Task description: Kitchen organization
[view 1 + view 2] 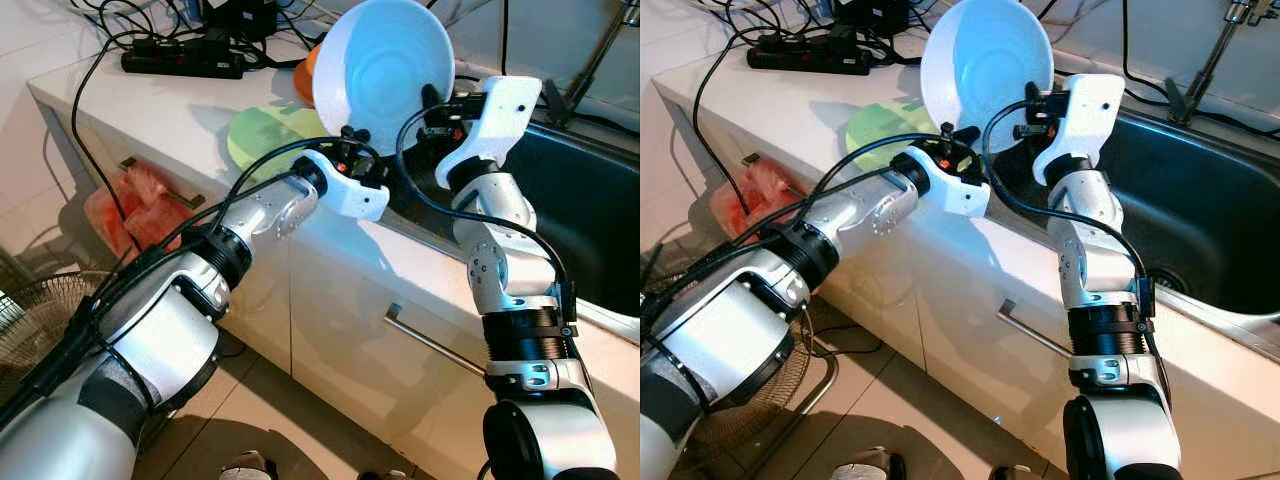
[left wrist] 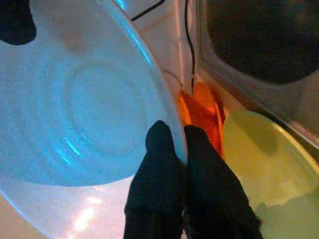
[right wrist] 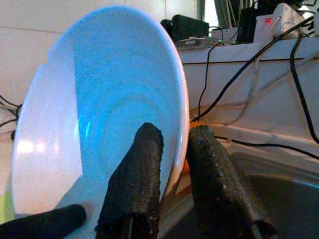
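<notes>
A large white bowl is held up on its edge above a white kitchen counter, its hollow side facing the robot's head camera; both grippers grip its rim at once. The left gripper pinches the lower rim, one black finger inside the bowl and one behind it, clamped tight on the edge; the right gripper does the same from the sink side, its two fingers straddling the rim with the wall of the bowl between them. Just behind and below the bowl, a pale green plate lies flat on the counter, and something orange (a dish or plate, too hidden to tell which) sits beside it, partly tucked behind the bowl. A dark sink is set into the counter on the robot's right, a faucet rising at its back edge; a black power strip with tangled cables rests at the far end of the counter; below the counter, a pink bag hangs by a drawer handle.
</notes>
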### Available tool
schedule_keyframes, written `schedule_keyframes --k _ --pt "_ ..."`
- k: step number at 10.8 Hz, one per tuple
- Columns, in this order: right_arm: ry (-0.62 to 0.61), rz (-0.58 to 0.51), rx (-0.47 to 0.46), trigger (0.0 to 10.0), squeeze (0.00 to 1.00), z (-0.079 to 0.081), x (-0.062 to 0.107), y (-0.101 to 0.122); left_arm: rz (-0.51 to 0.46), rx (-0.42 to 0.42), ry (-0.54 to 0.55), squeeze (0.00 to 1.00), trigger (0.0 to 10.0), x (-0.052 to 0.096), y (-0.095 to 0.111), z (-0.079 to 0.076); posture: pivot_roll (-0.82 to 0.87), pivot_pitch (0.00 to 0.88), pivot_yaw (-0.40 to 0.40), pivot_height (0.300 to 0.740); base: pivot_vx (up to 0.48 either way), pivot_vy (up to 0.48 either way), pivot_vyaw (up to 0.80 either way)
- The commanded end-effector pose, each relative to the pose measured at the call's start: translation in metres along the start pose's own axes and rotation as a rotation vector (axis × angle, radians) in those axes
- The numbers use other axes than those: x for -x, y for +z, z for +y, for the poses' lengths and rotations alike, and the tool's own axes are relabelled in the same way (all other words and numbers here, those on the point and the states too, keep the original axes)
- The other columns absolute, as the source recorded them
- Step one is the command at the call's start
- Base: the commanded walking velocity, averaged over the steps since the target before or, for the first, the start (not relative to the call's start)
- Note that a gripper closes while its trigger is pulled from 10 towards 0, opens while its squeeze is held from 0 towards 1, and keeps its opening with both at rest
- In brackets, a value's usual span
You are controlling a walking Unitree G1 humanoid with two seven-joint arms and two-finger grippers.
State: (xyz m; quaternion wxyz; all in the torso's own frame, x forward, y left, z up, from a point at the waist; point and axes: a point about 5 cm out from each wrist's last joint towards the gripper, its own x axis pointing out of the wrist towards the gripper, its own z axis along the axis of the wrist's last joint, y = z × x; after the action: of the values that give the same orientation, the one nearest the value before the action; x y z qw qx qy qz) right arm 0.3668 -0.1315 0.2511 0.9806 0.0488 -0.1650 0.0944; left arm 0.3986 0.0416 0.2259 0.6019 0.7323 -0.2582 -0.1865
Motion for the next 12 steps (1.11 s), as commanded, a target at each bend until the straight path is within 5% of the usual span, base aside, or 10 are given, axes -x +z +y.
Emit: schedule_keyframes --k 1,2,9,10,12 --pt "0.042 0.040 0.009 0.0 0.00 0.006 0.000 -0.007 -0.046 -0.031 0.099 0.27 10.0 -0.006 0.008 0.022 0.03 0.011 -0.002 0.740 0.000 0.000 0.00" --pt "0.042 0.042 0.009 0.0 0.00 0.006 0.000 -0.008 -0.043 -0.034 0.103 1.00 10.0 -0.006 0.007 0.024 0.03 0.009 -0.004 0.740 0.000 0.000 0.00" --pt "-0.086 0.091 0.018 0.0 0.00 -0.010 0.000 -0.016 -0.106 0.024 0.128 0.99 10.0 -0.004 0.017 0.023 0.03 0.015 -0.010 0.740 0.000 0.000 0.00" --pt "-0.136 0.098 0.013 0.0 0.00 -0.014 0.000 -0.017 -0.135 0.056 0.131 0.00 10.0 -0.003 0.021 0.022 0.03 0.015 -0.010 0.740 0.000 0.000 0.00" --pt "-0.202 0.112 0.001 0.0 0.00 -0.022 0.001 -0.020 -0.206 0.105 0.117 0.00 10.0 0.001 0.031 0.017 0.03 0.015 -0.010 0.740 0.000 0.000 0.00"
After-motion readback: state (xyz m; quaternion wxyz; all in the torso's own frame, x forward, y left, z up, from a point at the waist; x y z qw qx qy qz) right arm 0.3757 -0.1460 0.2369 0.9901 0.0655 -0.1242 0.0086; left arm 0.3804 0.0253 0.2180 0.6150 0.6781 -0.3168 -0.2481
